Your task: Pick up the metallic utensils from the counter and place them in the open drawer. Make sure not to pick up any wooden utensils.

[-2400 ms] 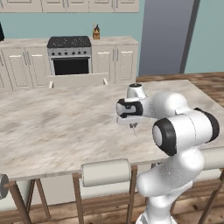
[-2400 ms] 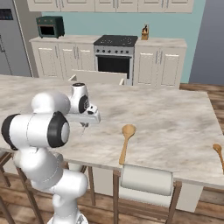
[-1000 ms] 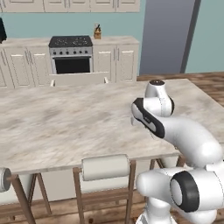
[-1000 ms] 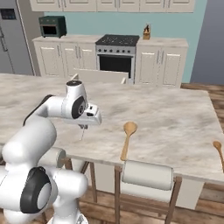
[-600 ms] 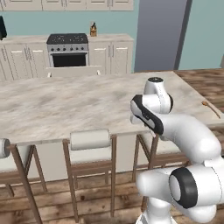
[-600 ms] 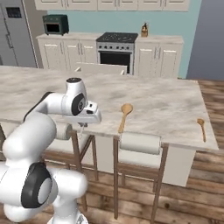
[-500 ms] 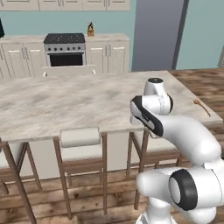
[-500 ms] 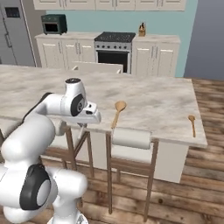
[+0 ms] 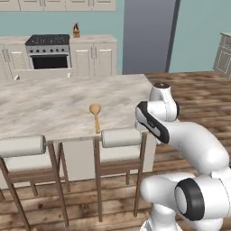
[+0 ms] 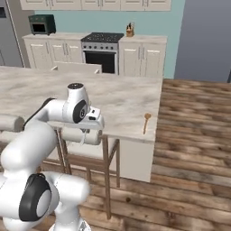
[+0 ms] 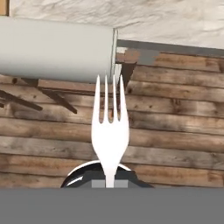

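Note:
My gripper is shut on the handle of a thin metal fork, whose tines point away from the hand. In the right base view the gripper hangs just off the front edge of the marble counter, and the fork dangles below it. A tan wooden spoon lies near the counter's front edge. A smaller orange-brown wooden utensil lies at the counter's right end. Beyond the counter, by the stove, stands the open cream drawer.
Grey padded stool backs line the counter's front, one right under the hand. White cabinets and a stove run along the back wall. Wooden floor opens to the right of the island.
The whole picture has shifted left, so the base has driven toward the counter's right end. The gripper stays shut on the fork in front of the counter edge.

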Available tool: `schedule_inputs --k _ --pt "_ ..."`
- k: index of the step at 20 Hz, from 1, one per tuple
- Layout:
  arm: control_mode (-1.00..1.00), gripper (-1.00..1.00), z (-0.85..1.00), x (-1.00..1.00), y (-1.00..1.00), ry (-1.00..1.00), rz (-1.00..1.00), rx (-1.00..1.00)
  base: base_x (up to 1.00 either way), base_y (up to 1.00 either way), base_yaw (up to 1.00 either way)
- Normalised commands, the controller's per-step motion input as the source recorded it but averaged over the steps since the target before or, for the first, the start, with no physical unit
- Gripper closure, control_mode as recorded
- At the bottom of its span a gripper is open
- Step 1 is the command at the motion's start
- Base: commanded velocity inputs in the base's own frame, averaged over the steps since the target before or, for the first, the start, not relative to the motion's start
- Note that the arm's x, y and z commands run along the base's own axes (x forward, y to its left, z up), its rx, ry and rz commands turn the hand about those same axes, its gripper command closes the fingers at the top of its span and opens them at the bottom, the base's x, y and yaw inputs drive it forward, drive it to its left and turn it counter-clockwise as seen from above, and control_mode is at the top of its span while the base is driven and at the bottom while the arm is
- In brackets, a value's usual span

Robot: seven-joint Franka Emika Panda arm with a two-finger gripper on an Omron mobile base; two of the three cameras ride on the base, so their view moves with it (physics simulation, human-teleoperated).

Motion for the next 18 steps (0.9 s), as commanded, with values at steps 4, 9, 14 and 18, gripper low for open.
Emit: schedule_inputs --k 4,9,14,18 --pt "1.00 1.00 0.00 0.00 0.00 0.00 0.00 0.00 0.00 -1.00 0.04" --pt "1.00 1.00 0.00 0.00 0.00 0.00 0.00 0.00 0.00 -1.00 0.04" --pt "1.00 1.00 0.00 0.00 0.00 0.00 0.00 0.00 0.09 -1.00 0.03" --pt "1.00 1.00 0.00 0.00 0.00 0.00 0.00 0.00 0.46 -0.94 0.04"
